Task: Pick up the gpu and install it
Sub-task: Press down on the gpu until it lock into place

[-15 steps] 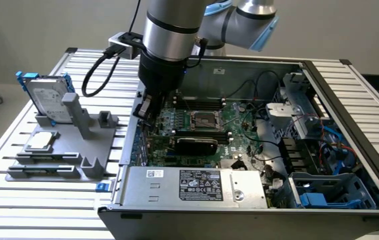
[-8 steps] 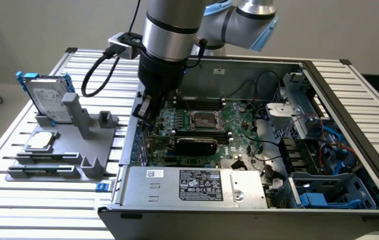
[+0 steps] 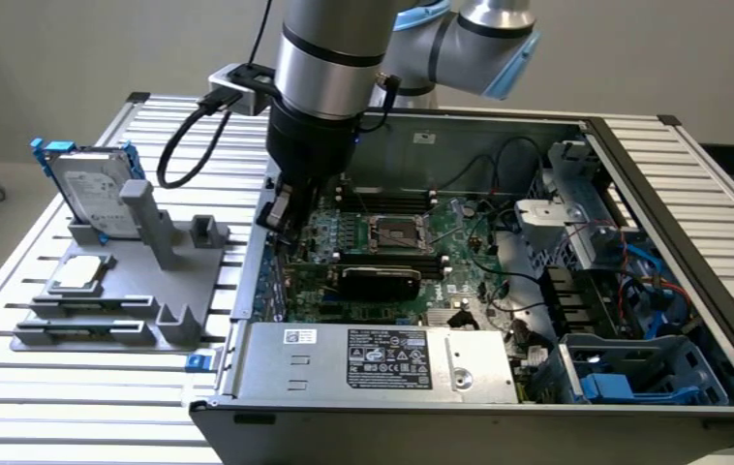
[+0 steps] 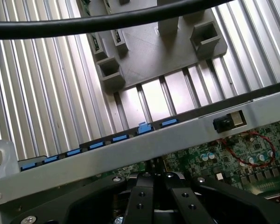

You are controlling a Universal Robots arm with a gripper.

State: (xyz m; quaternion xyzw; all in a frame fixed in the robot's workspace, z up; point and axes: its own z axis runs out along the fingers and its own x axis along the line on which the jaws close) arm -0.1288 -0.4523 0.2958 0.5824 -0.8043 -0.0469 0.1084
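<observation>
The gpu (image 3: 381, 281), with its black rounded shroud, stands on the green motherboard (image 3: 464, 257) inside the open computer case (image 3: 626, 184). My gripper (image 3: 282, 221) hangs from the arm just inside the case wall on the exterior view's left, a short way from the gpu's end. In the wrist view its black fingers (image 4: 142, 196) meet with no gap at the gripper (image 4: 154, 184), above the motherboard (image 4: 252, 149) and beside the case's silver rim (image 4: 130, 154). Nothing is pinched between them.
A grey fixture (image 3: 122, 291) on the slatted table holds a silver hard drive with blue rails (image 3: 89, 189). The power supply (image 3: 381, 358) fills the case's near side, with cables and a blue drive cage (image 3: 638, 378) to the exterior view's right. A black cable (image 4: 84, 23) hangs by the wrist.
</observation>
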